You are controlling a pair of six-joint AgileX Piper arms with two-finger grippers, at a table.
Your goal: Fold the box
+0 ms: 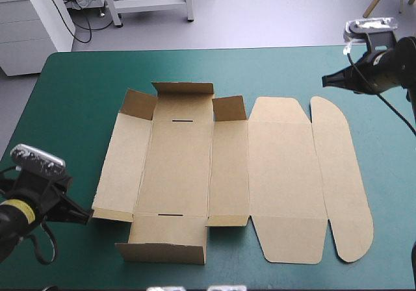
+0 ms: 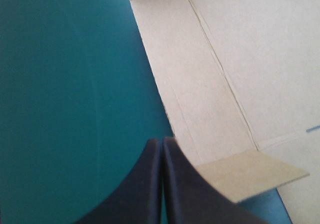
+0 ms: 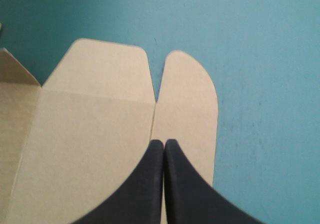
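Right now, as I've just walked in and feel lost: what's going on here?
Two robot arms are at a brown box lying mostly flat on the teal-green table, with a few flaps at its left end raised. The left pincer is shut beside its near-left corner. The right pincer is shut above the rounded flap at its right end. Neither grips it.

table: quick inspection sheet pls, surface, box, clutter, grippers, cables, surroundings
surface: teal-green cover, flat, no marks seen
job's things: box opened out; end flaps and corner tabs of its left part raised; lid panel and rounded flap lie flat on the right
clutter: nothing seen
grippers: left gripper shut, empty, at the box's near left corner; right gripper shut, empty, by the rounded flap's far end
cables: a black cable and a coiled bundle by the white cabinet, off the table
surroundings: white drawer cabinet, white metal stand and wooden legs beyond the table
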